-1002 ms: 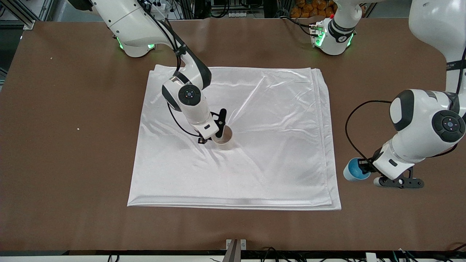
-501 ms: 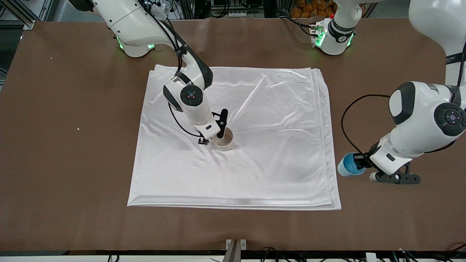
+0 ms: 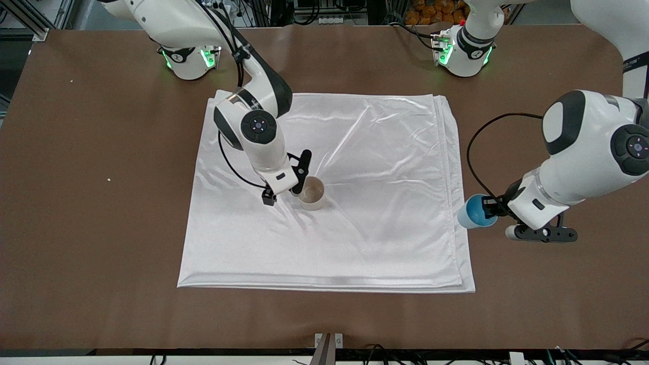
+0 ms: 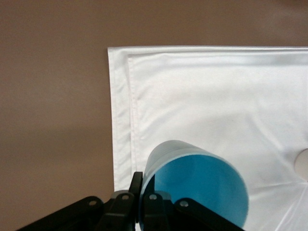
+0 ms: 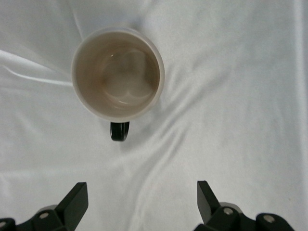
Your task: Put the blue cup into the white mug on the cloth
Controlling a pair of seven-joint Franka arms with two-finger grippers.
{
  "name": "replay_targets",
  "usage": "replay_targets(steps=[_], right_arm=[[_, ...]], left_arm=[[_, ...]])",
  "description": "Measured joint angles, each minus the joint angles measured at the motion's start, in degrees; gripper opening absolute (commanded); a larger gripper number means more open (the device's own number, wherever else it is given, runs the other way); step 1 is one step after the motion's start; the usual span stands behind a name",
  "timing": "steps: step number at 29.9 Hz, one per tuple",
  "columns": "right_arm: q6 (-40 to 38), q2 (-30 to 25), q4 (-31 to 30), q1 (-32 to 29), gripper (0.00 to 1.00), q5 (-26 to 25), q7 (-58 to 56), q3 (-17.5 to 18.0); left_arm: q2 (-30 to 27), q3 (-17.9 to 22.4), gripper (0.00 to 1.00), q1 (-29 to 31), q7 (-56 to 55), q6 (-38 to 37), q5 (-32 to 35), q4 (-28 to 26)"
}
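Observation:
The white mug [image 3: 311, 192] stands upright near the middle of the cloth [image 3: 380, 167], its dark handle [image 5: 119, 131] pointing at my right gripper. My right gripper [image 3: 282, 194] hovers just beside the mug toward the right arm's end, open and holding nothing. In the right wrist view the mug [image 5: 118, 72] is empty and the gripper [image 5: 139, 202] stands apart from it over the cloth [image 5: 231, 96]. My left gripper [image 3: 489, 209] is shut on the wall of the blue cup [image 3: 474, 212], which is tilted in the air over the cloth's edge. The left wrist view shows the cup [image 4: 202, 187] pinched in that gripper [image 4: 143, 192].
The brown table [image 3: 76, 228] surrounds the cloth on every side. A small pale crumb [image 3: 108, 179] lies toward the right arm's end. Both arm bases stand along the table edge farthest from the front camera. The cloth [image 4: 216, 96] has folded layers at its edge.
My right gripper has opened, let go of the mug and drawn back from it. My left arm has carried the blue cup from over the bare table to the cloth's edge.

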Motion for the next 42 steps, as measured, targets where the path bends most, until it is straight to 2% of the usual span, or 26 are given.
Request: replay_targets(steps=[11, 15, 21, 27, 34, 42], right_arm=[[-8.6, -10.2, 0.2, -5.3, 1.00, 0.1, 0.0, 0.0], [-13.2, -14.2, 0.2, -7.9, 1.00, 1.1, 0.3, 0.0], [-18.4, -19.8, 0.3, -12.5, 1.00, 2.6, 0.5, -0.1], [-21.7, -24.3, 0.3, -16.0, 1.00, 2.7, 4.2, -0.2], [-25.9, -28.6, 0.2, -19.3, 1.00, 2.7, 8.4, -0.2], [-28.2, -32.8, -1.5, -24.9, 1.00, 2.7, 10.0, -0.3]], left_arm=[[0.0, -8.6, 0.00, -0.7, -4.9, -0.6, 0.1, 0.3], [0.0, -10.3, 0.00, -3.1, -5.4, -0.8, 0.5, 0.3], [0.8, -10.5, 0.00, -9.0, -8.1, -0.8, 0.8, 0.1], [4.1, -10.3, 0.00, -14.2, -8.7, 0.1, 0.8, 0.3], [6.8, -10.1, 0.00, -19.4, -15.0, 3.1, 1.5, 0.7], [8.4, -7.1, 0.00, -28.0, -22.4, 6.7, 5.9, 0.8]])
